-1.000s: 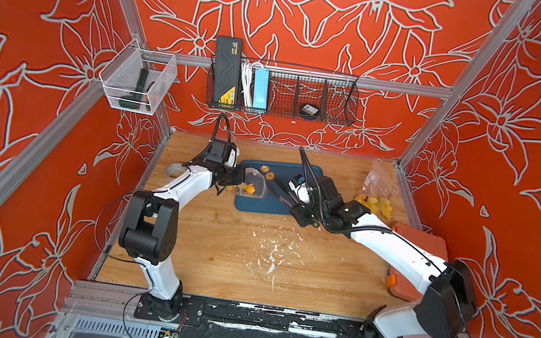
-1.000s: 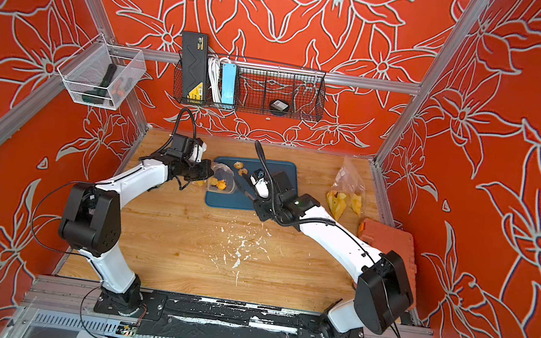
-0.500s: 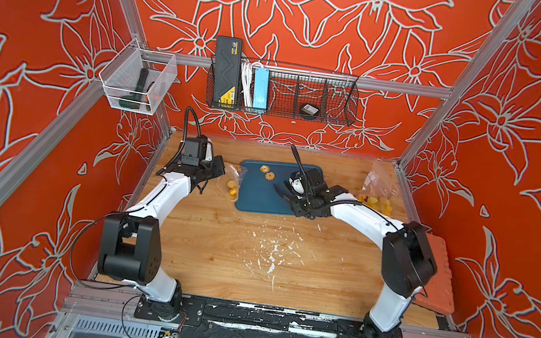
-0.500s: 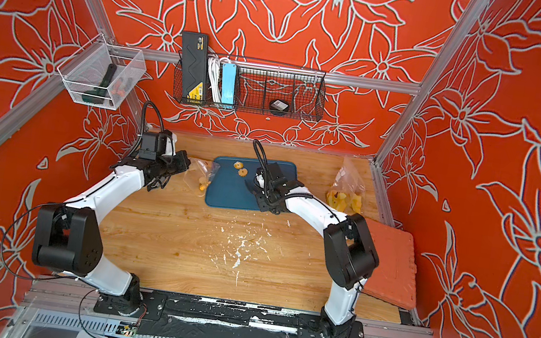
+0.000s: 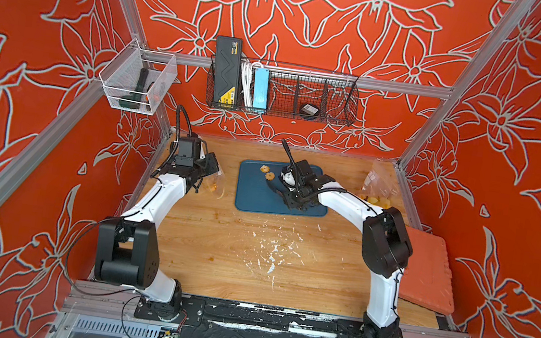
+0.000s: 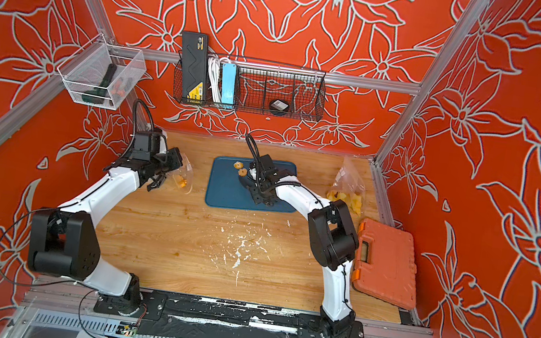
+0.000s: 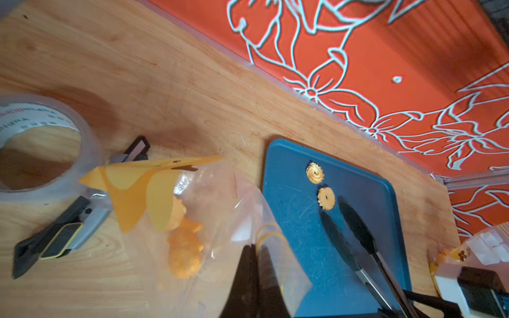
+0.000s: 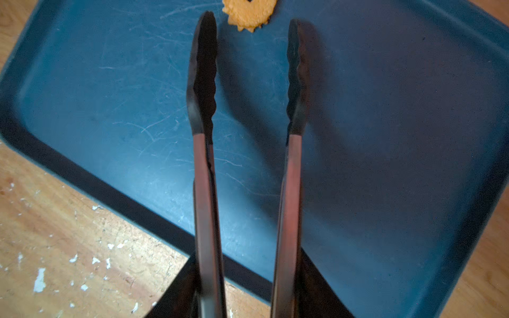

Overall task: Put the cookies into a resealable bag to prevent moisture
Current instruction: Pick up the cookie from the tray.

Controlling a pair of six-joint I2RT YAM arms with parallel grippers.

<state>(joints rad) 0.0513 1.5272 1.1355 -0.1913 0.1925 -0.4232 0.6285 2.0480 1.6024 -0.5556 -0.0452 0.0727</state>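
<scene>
The left tool (image 7: 256,249), closed, pinches the rim of the clear bag (image 7: 220,198) so its mouth faces the blue tray (image 7: 289,247) (some cookies (image 7: 183,247) lie inside), while the right tool (image 8: 248,300) grips tongs (image 8: 205,82), arms parted, just short of two cookies (image 7: 326,198) on that tray.

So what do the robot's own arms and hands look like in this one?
The left arm and right arm match: glossy white rounded links with bulky black joint housings. A thin black cable runs along each and loops above the wrist. The left hand and right hand are black with tapered fingers.
</scene>
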